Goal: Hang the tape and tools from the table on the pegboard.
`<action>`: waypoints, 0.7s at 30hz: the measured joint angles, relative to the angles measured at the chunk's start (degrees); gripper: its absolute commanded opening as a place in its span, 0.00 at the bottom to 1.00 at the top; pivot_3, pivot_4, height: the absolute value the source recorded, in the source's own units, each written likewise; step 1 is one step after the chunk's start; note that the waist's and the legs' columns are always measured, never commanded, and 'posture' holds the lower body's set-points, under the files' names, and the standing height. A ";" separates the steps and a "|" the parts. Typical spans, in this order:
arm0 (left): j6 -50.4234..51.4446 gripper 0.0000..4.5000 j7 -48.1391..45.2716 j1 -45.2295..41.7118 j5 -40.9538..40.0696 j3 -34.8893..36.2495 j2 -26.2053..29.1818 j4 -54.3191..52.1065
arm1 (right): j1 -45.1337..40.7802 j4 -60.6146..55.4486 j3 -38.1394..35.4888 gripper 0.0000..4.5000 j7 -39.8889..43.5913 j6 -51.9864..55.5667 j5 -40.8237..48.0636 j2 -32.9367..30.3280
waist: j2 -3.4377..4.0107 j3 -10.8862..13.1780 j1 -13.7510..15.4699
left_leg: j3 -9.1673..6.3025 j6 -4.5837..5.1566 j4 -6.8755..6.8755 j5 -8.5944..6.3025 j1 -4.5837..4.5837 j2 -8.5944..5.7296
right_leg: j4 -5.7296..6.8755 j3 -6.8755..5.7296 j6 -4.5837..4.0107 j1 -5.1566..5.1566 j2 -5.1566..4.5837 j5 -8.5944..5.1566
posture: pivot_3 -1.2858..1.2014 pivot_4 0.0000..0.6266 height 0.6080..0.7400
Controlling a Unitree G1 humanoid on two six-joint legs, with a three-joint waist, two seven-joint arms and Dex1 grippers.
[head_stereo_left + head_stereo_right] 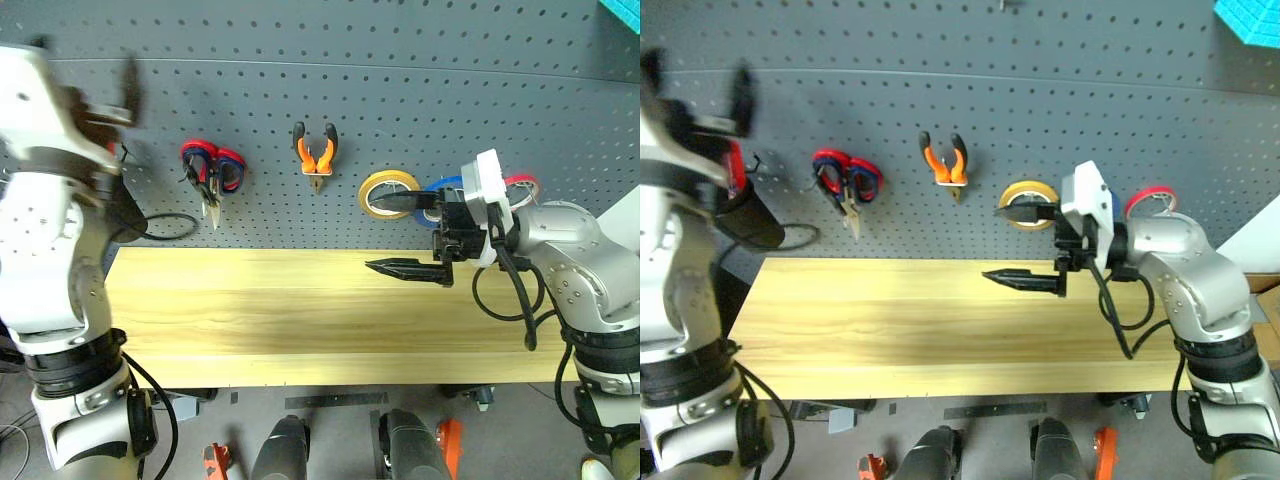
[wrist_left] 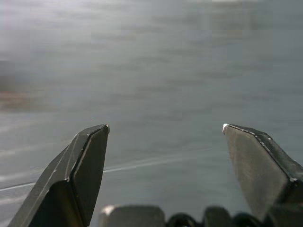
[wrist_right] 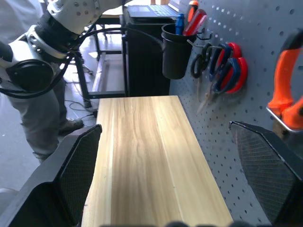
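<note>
- Left end effector (image 2: 165, 130) is up by the top-left of the pegboard (image 1: 400, 90), fingers spread wide, nothing in them. Is this job basically over?

- Looks like it to me. The bench (image 1: 250, 320) is bare wood end to end, so there's nothing left to pick up. Everything hangs on the board now.

- Run me through it, left to right?

- Far left there's a black cup (image 3: 175, 52) hung on the board. The red-handled screwdriver (image 3: 196, 21) stands in it, next to an orange-handled one (image 3: 191, 5) and something blue I can't make out. Just beside the cup are the black scissors (image 3: 202, 56) on a hook, then the red-and-blue scissors (image 1: 212, 170). The pliers (image 1: 316, 150) come next, hung by their orange handles. After that it's the yellow roll (image 1: 388, 192), the blue tape (image 1: 445, 187) and the red roll (image 1: 522, 183).

- And the tape, properly on?

- It's against the board between the other two rolls, but the right end effector (image 1: 405, 235) sits in front of it. Can't see its hook.

- What's that one doing?

- Pointing sideways above the bench, jaws wide apart, holding nothing.

- Counts?

- Three rolls, two pairs of scissors, one pair of pliers, two screwdrivers I can tell, one cup. I'd say all that's left is pulling the arms back.
</note>
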 measured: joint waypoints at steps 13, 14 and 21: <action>22.84 0.92 5.94 23.56 -8.49 -2.14 -5.32 -11.04 | 14.19 -5.98 -3.49 1.00 -5.80 1.95 1.06 -3.03 | 0.20 -0.10 -1.71 | 0.23 0.05 -0.14 -0.01 0.69 0.08 | 0.04 0.18 -0.02 0.43 0.07 0.01 | 0.52 0.28 1.00; 21.27 0.92 6.02 26.00 -6.94 -2.43 -5.39 -10.78 | 15.30 -5.53 -3.52 1.00 -7.28 0.64 -0.54 -2.25 | 0.23 -0.13 -1.54 | 0.24 0.05 -0.16 -0.02 0.75 0.10 | 0.02 0.19 -0.02 0.48 0.10 0.01 | 0.52 0.27 1.00; 6.92 0.92 5.74 38.46 2.63 -2.10 -7.65 -3.16 | 24.49 3.29 -3.57 1.00 -17.03 -13.23 -12.86 4.85 | 0.67 -1.07 0.76 | 0.26 0.05 -0.17 -0.01 0.83 0.08 | -0.01 0.21 -0.02 0.57 0.09 0.01 | 0.53 0.22 1.00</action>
